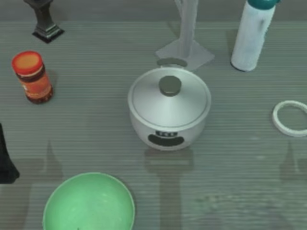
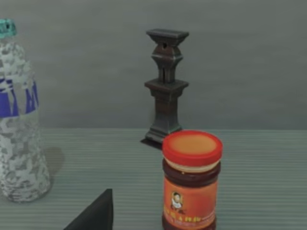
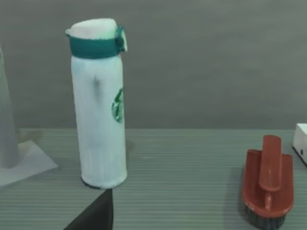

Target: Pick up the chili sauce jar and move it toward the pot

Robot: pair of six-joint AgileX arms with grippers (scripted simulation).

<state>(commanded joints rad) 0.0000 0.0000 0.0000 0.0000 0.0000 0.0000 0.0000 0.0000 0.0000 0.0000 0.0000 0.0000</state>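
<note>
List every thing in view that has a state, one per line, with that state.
chili sauce jar: upright on the table, lid on, not gripped.
pot: upright, domed lid on.
white bottle: upright, teal cap closed.
green bowl: upright, empty.
clear water bottle: upright, capped.
red brush: lying bristles down.
white ring: lying flat.

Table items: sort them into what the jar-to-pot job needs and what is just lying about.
Needed:
chili sauce jar, upright at the table's left
pot, lidded, at the middle
left gripper, at the left edge below the jar

Lying about:
green bowl
white bottle
white ring
dark stand
grey stand
clear water bottle
red brush
</note>
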